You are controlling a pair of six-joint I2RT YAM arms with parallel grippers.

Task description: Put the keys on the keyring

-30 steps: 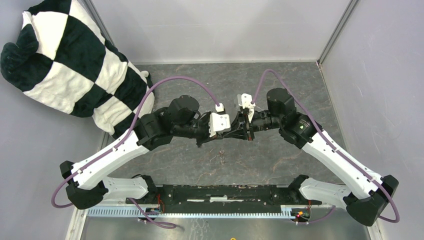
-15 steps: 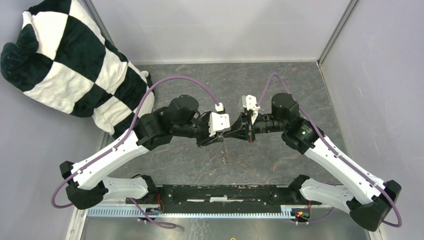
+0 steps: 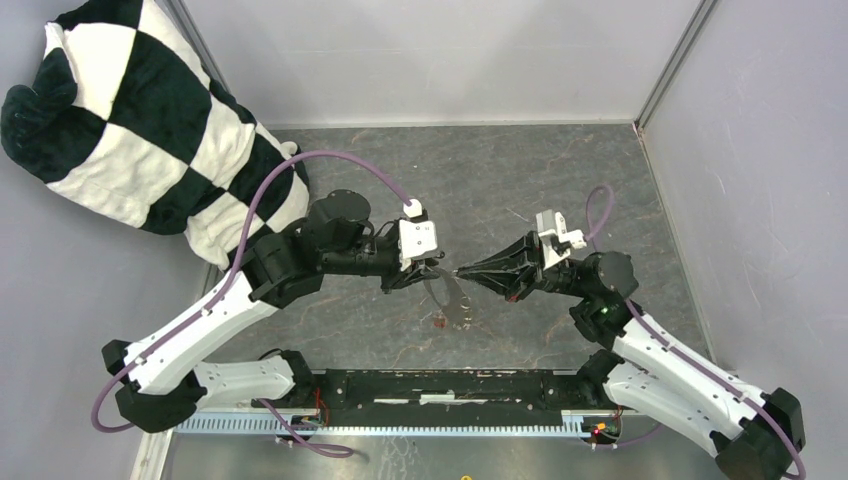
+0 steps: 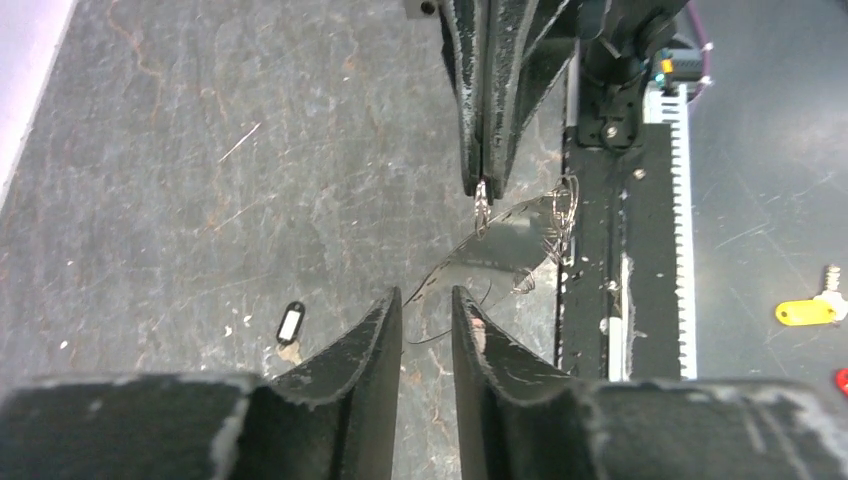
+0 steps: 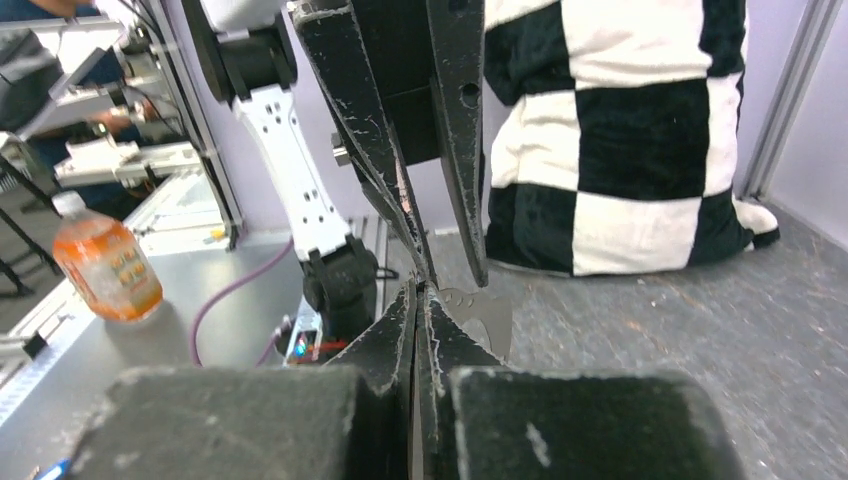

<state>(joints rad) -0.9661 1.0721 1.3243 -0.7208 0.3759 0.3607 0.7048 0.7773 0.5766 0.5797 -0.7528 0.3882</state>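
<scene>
Dark grey marbled tabletop [image 3: 560, 180] beneath both arms. The right gripper [image 4: 483, 183] is pinched tight on the thin, flat, grey keyring [image 4: 560, 208], which hangs above the table. The left gripper [image 4: 428, 305] has its jaws narrowly apart around the keyring's edge (not clamping, I judge). Small key with black white-labelled tag [image 4: 290, 322] and red-tagged key [image 3: 440, 320] lie below. Hold ring steady; fetch one key.

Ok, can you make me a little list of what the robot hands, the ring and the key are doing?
left gripper: open, holding nothing
right gripper: shut, pinching the keyring
keyring: held up above the table, reaching towards the left gripper
black-tag key: lying on the table, not on the keyring
table: dark grey and scratched
</scene>
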